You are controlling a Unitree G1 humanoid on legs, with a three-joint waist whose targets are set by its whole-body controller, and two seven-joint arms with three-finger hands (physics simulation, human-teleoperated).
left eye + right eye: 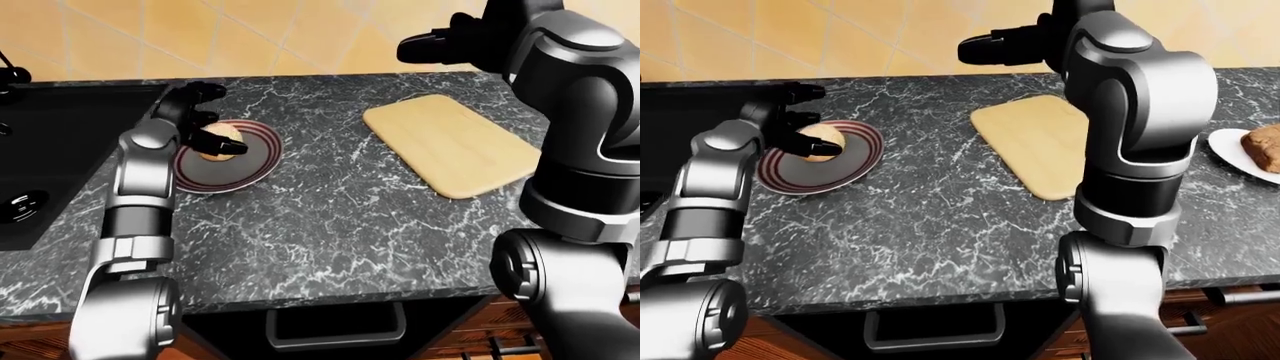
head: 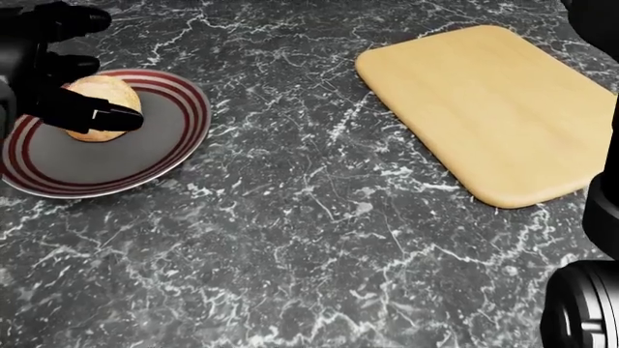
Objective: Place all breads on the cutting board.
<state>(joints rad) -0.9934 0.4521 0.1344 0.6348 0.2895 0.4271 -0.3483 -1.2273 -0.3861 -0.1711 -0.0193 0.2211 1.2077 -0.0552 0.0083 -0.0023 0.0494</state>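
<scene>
A round bread roll (image 2: 96, 98) sits on a red-striped plate (image 2: 154, 156) at the left of the head view. My left hand (image 2: 111, 72) is at the roll with fingers open: two fingers reach over its top and the thumb (image 2: 101, 116) lies across its near side. The empty wooden cutting board (image 2: 493, 109) lies to the right. A brown bread (image 1: 1265, 146) sits on a white plate (image 1: 1232, 150) at the right edge of the right-eye view. My right hand (image 1: 985, 46) is raised high above the counter, open and empty.
The dark marble counter (image 2: 319, 239) runs between plate and board. A black stove (image 1: 60, 150) is set into it at the left. A tiled wall (image 1: 250, 37) stands behind. The counter's near edge has a drawer handle (image 1: 335, 330) below.
</scene>
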